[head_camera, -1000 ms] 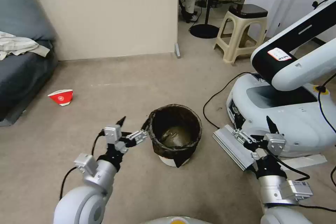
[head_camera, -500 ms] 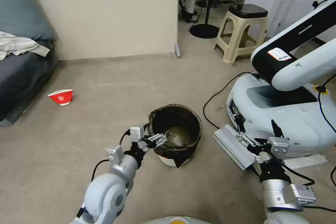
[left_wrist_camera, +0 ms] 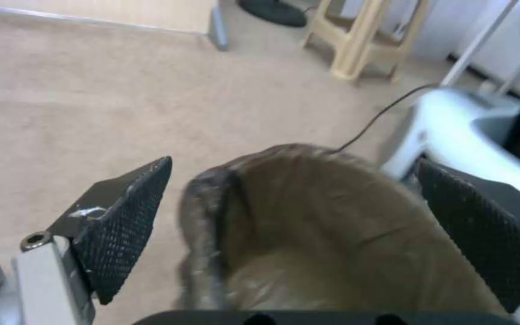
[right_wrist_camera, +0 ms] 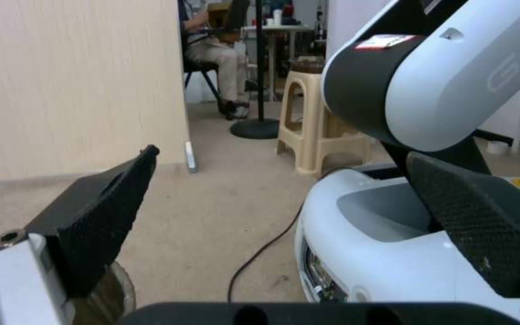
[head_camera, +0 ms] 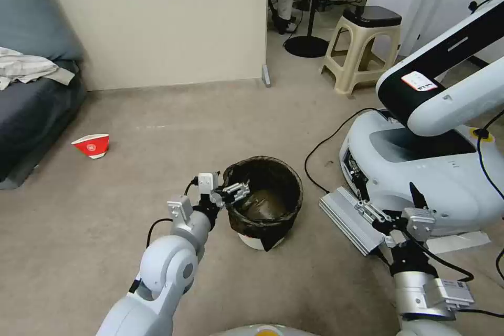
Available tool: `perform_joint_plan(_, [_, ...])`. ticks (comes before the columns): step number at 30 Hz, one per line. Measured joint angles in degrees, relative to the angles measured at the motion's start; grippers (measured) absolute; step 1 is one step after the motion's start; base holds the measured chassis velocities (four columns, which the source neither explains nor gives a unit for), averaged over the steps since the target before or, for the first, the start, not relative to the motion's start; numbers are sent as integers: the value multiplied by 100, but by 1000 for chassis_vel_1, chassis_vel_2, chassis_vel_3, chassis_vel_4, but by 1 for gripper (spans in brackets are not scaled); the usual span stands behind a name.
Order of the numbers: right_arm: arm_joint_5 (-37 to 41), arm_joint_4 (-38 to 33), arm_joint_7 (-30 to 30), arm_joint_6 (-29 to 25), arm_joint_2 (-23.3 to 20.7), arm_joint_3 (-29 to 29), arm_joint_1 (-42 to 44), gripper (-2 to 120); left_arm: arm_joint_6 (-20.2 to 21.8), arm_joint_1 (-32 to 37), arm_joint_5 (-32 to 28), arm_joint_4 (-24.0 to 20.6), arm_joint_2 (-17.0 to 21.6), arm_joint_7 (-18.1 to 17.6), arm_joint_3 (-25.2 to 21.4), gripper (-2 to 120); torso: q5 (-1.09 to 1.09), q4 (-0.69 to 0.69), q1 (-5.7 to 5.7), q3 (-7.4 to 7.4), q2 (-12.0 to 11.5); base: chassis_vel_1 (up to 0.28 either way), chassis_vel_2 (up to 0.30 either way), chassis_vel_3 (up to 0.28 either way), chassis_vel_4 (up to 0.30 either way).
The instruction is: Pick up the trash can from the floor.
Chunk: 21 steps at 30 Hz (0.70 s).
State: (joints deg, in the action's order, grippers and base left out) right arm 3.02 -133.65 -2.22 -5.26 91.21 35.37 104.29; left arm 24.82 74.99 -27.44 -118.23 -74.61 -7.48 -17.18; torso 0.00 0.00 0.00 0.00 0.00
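The trash can is a small round white bin with a dark bag folded over its rim, standing upright on the beige floor in the middle of the head view. My left gripper is open at the can's left rim. In the left wrist view that rim lies between the spread fingers, one outside the can and one over its inside, neither touching the bag. The trash can shows its bag-lined inside there. My right gripper hangs open to the can's right, apart from it.
A second robot's white base with a grey metal plate and a black cable stands close on the right. A red paper bowl lies near a dark sofa on the left. A beige stool stands farther back.
My left arm swung right and forward, bringing its open gripper from beside the can to over the left rim. The right gripper sank slightly. The can stayed put.
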Motion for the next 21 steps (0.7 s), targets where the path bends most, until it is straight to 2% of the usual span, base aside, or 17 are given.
perform_joint_plan(4, [0, 26, -2, 2, -1, 0, -20, 100, 221, -76, 189, 87, 20, -181, 48, 100, 0, 0, 0, 0, 0, 0, 0, 0, 0])
perform_joint_plan(6, [2, 44, -3, 6, -6, 0, -34, 100, 462, -166, 340, 175, 5, -353, 95, 100, 0, 0, 0, 0, 0, 0, 0, 0, 0])
perform_joint_plan(21, [26, 99, -21, 23, -49, 0, -77, 100, 944, -573, 475, 692, 137, -592, 474, 100, 0, 0, 0, 0, 0, 0, 0, 0, 0])
